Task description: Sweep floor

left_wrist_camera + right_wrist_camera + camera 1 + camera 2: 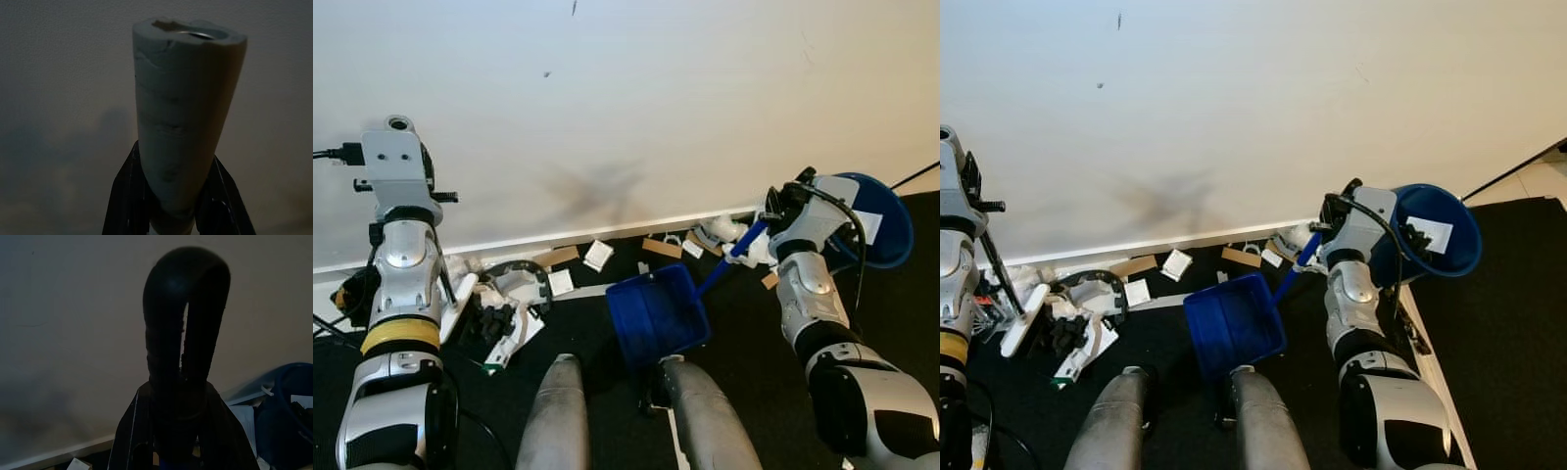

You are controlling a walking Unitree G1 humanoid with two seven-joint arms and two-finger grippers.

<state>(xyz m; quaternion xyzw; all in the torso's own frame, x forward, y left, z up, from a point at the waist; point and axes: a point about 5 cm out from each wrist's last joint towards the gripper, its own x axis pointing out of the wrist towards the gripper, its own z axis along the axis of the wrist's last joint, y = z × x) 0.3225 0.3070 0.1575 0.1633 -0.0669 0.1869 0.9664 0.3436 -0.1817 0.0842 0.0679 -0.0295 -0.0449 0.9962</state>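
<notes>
Floor [754, 323] is dark carpet, with paper scraps, cardboard bits and a heap of rubbish [509, 304] strewn along the far white baseboard [636, 223], heaviest at the left. The left gripper [171, 215] is clamped on the pale broom handle [186, 122], its head [1023, 318] down beside the left heap, while the right gripper [178, 440] is closed around the dark looped dustpan handle [186, 323], the blue dustpan [656, 313] lying mid-floor near the robot's legs and the blue bin [1435, 230] at far right. To do this well, I judge the pan's lip should press flat on the carpet, mouth turned left, and the broom pull the heap rightward in short, low strokes so light scraps do not skip past.
</notes>
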